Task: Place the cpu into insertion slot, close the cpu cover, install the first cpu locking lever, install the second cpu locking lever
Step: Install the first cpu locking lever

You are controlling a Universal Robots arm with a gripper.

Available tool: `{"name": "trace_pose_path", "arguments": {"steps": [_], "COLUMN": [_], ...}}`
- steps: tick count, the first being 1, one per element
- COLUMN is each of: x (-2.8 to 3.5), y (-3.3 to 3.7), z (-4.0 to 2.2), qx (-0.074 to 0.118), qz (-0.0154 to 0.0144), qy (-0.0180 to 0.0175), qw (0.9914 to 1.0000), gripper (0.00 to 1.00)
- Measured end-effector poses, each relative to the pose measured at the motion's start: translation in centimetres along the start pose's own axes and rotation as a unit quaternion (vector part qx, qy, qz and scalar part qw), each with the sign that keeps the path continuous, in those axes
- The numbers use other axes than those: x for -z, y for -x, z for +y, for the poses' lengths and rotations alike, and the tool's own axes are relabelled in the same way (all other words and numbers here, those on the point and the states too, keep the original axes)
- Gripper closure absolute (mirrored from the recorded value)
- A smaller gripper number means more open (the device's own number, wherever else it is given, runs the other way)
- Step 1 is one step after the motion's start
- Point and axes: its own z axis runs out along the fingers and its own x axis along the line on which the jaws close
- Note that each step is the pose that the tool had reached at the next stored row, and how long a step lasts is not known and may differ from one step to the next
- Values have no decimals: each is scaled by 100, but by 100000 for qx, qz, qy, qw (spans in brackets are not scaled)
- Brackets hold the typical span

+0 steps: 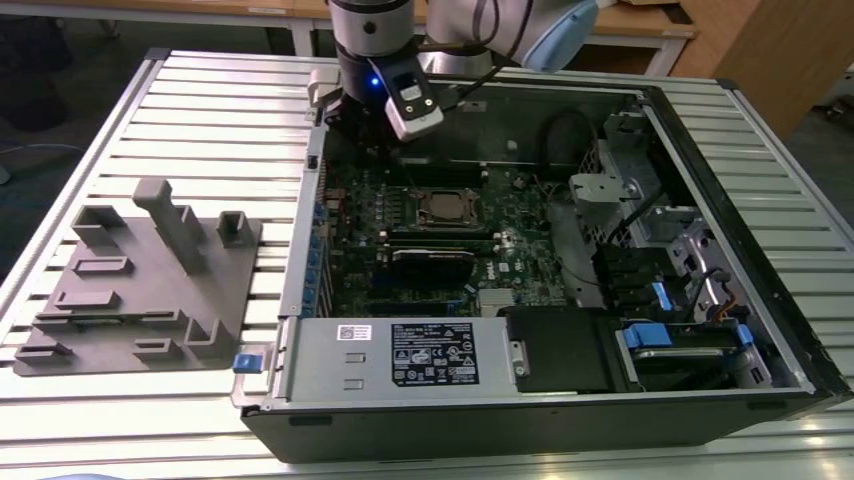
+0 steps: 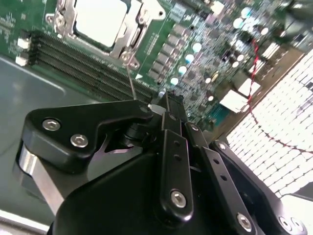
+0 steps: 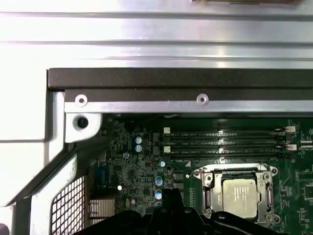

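**Bench** (image 1: 200, 90): slatted metal; it carries everything listed here.

**Computer case** (image 1: 534, 425): open, lying toward the bench edge at the exterior view's right.

**Grey fixture** (image 1: 134, 290): near the opposite bench edge, well apart from the work.

**Circuit board** (image 1: 360, 200): green, on the floor of the case.

**Gripper** (image 2: 170, 100): hangs over the board just beside the socket. In both wrist views its fingers look pressed together with nothing between them.

**Insertion slot** (image 1: 447, 208): mid-board, next to the long memory slots (image 3: 225, 142).

**Cpu cover** (image 3: 209, 191): lies flat around the chip, so you can count it as closed.

**Cpu** (image 3: 239, 192): seated in the slot, its silver top showing through the cover's cut-out.

**Locking lever** (image 2: 131, 78): a thin wire rod rising from the socket's corner toward the fingertips, apparently unlatched. You cannot tell whether the two touch.

**Handling note:** the lever step looks to be the one in hand. Bear on the rod's free end with the closed tips, keep the push smooth and low, and steer clear of the chip and the nearby capacitors.
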Motion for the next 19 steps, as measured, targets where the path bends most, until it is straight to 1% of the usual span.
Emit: {"name": "trace_pose_path", "arguments": {"steps": [3,4,8,12,14,19], "x": [-8,-10,-16,-31,-38,-62], "y": [-1,-1,1,0,-1,29], "z": [6,9,37,103,126,150], "qx": [-94,-116,-113,-116,-115,-113], "qz": [39,45,47,46,43,46], "qy": [1378,1640,1651,1650,1653,1653], "qw": [99990,99986,99986,99986,99986,99986], "gripper": [89,89,89,89,89,89]}}
